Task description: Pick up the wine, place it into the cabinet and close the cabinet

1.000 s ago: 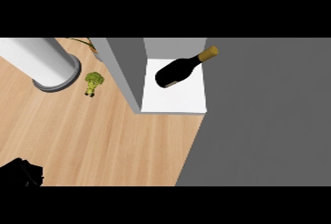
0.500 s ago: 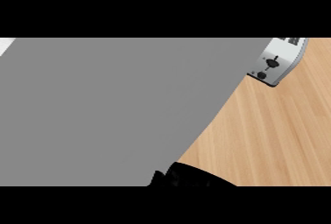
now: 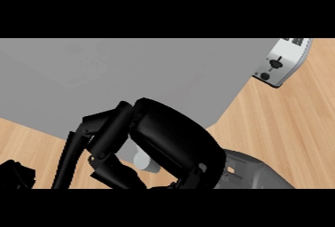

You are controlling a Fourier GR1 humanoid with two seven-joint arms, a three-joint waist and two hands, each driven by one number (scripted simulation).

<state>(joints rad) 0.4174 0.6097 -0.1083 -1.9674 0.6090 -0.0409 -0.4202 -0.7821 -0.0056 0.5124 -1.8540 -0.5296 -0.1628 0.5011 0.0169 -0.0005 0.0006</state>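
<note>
1. Wine: the bottle cannot be located in the head view. The panel and hand described below fill most of the field, and where the bottle lies cannot be told.
2. Cabinet (image 3: 131, 75): a broad, flat grey panel covers the upper left and centre. Its right edge runs obliquely down toward the middle of the view. Whether this panel is the cabinet's door or its body cannot be told, nor whether the cabinet stands open or closed.
3. Right hand (image 3: 173, 142): a large black form in the lower centre, seen from its back, with its grey forearm (image 3: 252, 173) entering from the lower right. It overlaps the lower edge of the grey panel.
4. Fingers (image 3: 108, 133) of the right hand: pointing down and to the left, clearly bent, and spread apart, gripping nothing that shows.
5. Pale rounded form (image 3: 147, 163): visible just beneath the palm; its identity cannot be told.
6. Left hand (image 3: 16, 175): a small black portion at the lower left edge, over the surface. Whether its fingers are open or closed cannot be told.
7. Surface (image 3: 288, 133): light wood, exposed at right and lower left.
8. Toaster (image 3: 282, 62): silver, at the upper right, well apart from both hands.
</note>
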